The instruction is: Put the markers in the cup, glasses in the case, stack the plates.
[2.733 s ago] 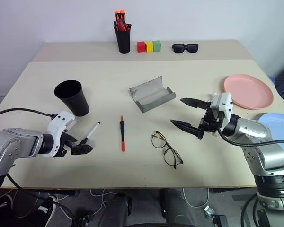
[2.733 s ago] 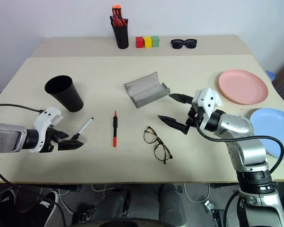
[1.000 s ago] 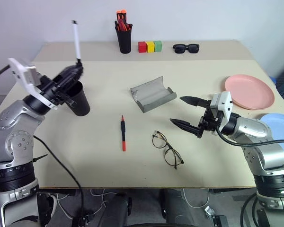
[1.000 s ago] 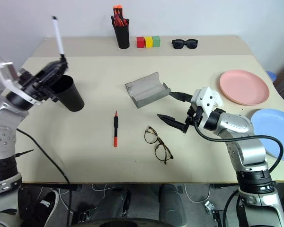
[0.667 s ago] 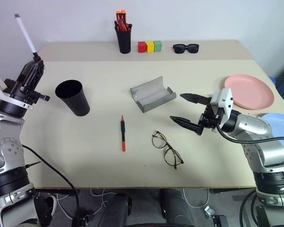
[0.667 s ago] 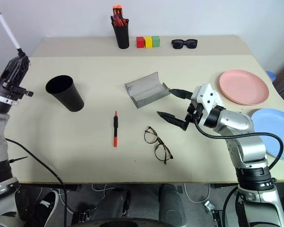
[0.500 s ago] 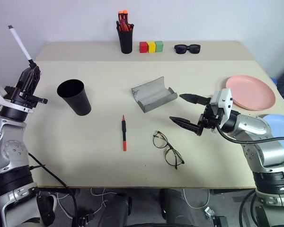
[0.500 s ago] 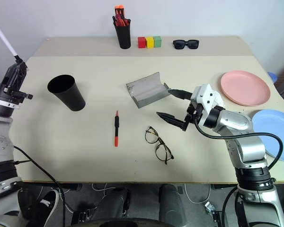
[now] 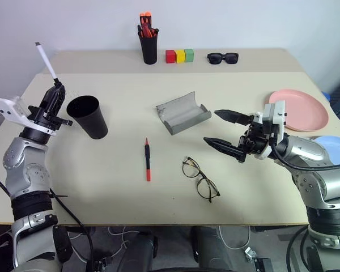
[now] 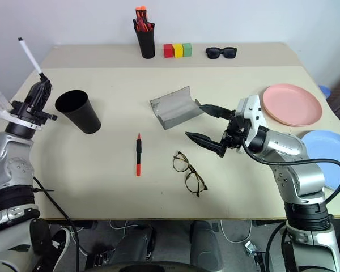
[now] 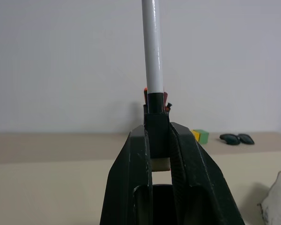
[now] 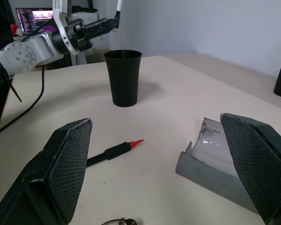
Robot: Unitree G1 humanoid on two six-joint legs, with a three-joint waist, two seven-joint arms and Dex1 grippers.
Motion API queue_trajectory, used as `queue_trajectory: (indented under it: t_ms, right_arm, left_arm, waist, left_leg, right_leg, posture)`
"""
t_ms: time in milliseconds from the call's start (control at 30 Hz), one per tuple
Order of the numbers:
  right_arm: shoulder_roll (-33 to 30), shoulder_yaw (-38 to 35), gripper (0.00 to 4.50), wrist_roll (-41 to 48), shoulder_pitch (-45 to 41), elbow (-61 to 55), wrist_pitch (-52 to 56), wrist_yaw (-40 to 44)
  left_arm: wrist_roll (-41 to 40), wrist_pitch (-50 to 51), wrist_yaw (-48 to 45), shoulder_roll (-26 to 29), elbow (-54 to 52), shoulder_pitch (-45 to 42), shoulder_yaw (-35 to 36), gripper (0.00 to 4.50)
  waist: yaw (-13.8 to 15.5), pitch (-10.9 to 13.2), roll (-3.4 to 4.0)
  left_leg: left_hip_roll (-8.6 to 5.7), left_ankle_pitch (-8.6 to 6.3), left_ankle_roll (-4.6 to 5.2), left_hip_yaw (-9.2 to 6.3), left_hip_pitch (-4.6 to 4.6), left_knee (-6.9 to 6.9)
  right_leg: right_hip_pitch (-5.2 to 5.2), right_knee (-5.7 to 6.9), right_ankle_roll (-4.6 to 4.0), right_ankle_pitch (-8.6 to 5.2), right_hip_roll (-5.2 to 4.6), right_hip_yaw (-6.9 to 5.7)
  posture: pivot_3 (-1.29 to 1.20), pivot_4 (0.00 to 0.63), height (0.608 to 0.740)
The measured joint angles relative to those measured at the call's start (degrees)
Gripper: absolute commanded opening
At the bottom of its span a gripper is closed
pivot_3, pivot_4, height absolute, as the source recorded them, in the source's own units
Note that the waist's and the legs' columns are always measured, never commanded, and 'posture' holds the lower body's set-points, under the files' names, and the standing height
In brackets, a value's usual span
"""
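- Slim white marker stands nearly upright, pinched at its lower end by the left gripper.
- Wide black plastic cup sits just beside that claw; centre over the mouth before letting go.
- Right gripper hangs wide open, empty.

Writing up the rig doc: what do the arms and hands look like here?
Both arms are silver-grey metal with rounded joint housings and black bands at the joints. The left hand and right hand each have two black tapered fingers on a white wrist block. Black cables loop along both arms.
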Motion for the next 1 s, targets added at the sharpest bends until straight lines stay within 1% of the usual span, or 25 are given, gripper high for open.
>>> queue_trajectory:
  t_ms: [133,267,400,433,633,700,800,900,933,1000]
  right_arm:
    - [-0.01,0.00,4.50,0.00,0.00,0.00,0.05,-0.12]
    - [-0.03,-0.01,4.50,-0.01,0.05,0.00,0.05,-0.14]
    - [-0.04,-0.01,4.50,-0.05,0.05,0.00,0.05,-0.13]
    - [-0.04,-0.01,4.50,-0.06,0.05,0.00,0.05,-0.13]
    - [-0.04,0.01,4.50,-0.19,0.04,0.00,0.03,-0.12]
    - [-0.03,0.02,4.50,-0.36,0.03,0.01,0.00,-0.12]
    - [-0.02,0.01,4.50,-0.57,-0.02,0.04,-0.03,-0.09]
    - [-0.06,-0.08,4.50,-0.55,-0.05,0.10,-0.05,0.32]
    - [-0.09,-0.12,4.50,-0.50,-0.03,0.10,-0.11,0.70]
    - [-0.21,-0.30,4.50,-0.42,0.06,0.15,-0.35,1.52]
  left_arm:
    - [0.19,-0.96,-0.62,-0.48,1.25,-0.02,-0.76,0.03]
    - [0.25,-1.34,-1.18,-0.48,1.67,-0.03,-1.34,1.95]
    - [0.25,-1.42,-2.00,-0.46,1.76,-0.02,-1.98,3.98]
    - [0.25,-1.43,-2.04,-0.46,1.76,-0.02,-1.99,4.42]
    - [-0.01,-0.66,-2.50,-0.21,0.42,0.30,-1.99,4.42]
    - [-0.71,1.96,-2.25,0.26,-1.84,0.63,-2.07,4.42]
    - [-4.06,11.32,-0.68,1.71,-8.96,1.74,-3.31,4.42]
    - [-6.41,23.02,1.95,5.30,-17.39,1.79,-6.78,4.42]
    - [-7.46,27.64,3.67,6.33,-19.48,0.86,-7.65,4.42]
    - [-9.63,38.37,9.70,7.00,-21.11,-4.49,-9.41,4.42]
  waist:
    - [0.00,0.00,0.00]
    - [-0.09,0.00,0.00]
    - [-0.02,0.00,0.00]
    - [-0.02,0.00,0.00]
    - [-0.04,0.00,0.00]
    - [-0.05,0.00,0.00]
    - [-0.09,0.01,-0.02]
    - [-0.01,0.02,-0.04]
    - [0.00,0.02,-0.03]
    - [0.21,0.05,-0.09]
  left_leg:
    - [0.00,0.00,0.00,0.00,0.00,0.00]
    - [0.00,0.00,0.00,0.00,0.00,0.00]
    - [0.00,0.00,0.00,0.00,0.00,0.00]
    - [0.00,0.00,0.00,0.00,0.00,0.00]
    - [0.00,0.00,0.00,0.00,0.00,0.00]
    - [0.00,0.00,0.00,-0.01,-0.01,0.00]
    - [0.01,0.00,0.00,-0.02,-0.01,0.00]
    - [0.00,0.00,0.00,-0.04,-0.01,0.00]
    - [0.00,0.00,0.00,-0.04,0.00,0.00]
    - [-0.01,0.00,0.00,-0.12,-0.03,0.02]
  right_leg:
    - [0.00,0.00,0.00,0.00,0.00,0.00]
    - [0.00,0.00,0.00,0.00,0.00,0.00]
    - [0.00,0.00,0.00,0.00,0.00,0.00]
    - [0.00,0.00,0.00,0.00,0.00,0.00]
    - [0.00,0.00,0.00,0.00,0.00,0.00]
    - [0.00,0.00,0.00,0.00,0.00,0.00]
    - [0.00,0.00,0.00,0.00,0.00,0.00]
    - [0.00,0.02,0.00,0.00,0.01,0.00]
    - [0.01,0.02,0.00,0.00,0.01,0.00]
    - [0.03,0.04,0.02,0.01,0.05,-0.02]
  posture:
    - [0.00,0.150,0.740]
    - [0.00,0.150,0.740]
    - [0.00,0.150,0.740]
    - [0.00,0.150,0.740]
    - [0.00,0.150,0.740]
    - [0.00,0.150,0.740]
    - [0.00,0.150,0.740]
    - [0.00,0.150,0.740]
    - [0.00,0.150,0.740]
    - [0.00,0.150,0.740]
